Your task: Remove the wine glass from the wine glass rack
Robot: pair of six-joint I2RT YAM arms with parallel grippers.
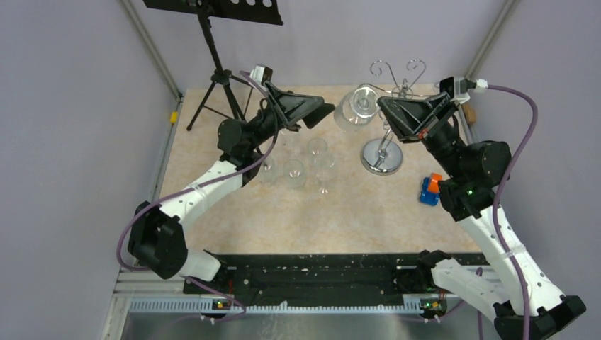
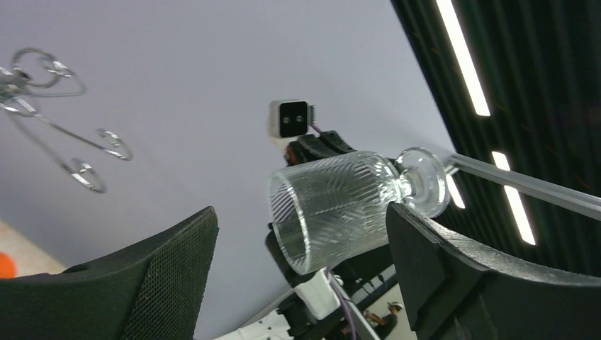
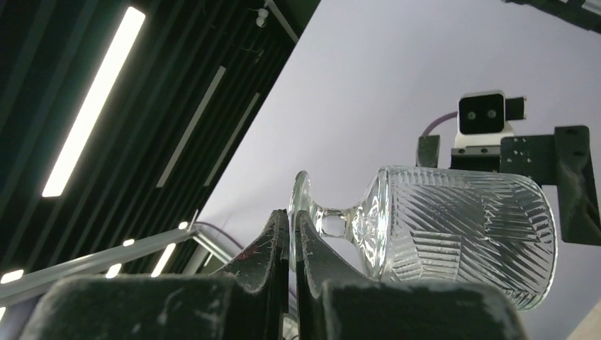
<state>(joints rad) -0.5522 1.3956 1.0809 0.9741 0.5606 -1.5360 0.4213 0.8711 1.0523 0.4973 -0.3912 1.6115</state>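
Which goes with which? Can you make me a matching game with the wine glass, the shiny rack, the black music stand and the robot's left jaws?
Things:
1. wine glass
2. rack
3. music stand
4. left jaws

States:
A. wide open, holding nothing
B. black, at the back left corner
C. tipped sideways in the air, foot pinched by the right jaws
D. shiny silver, standing on the table

Pairs: 1-C, 2-D, 3-B, 4-A
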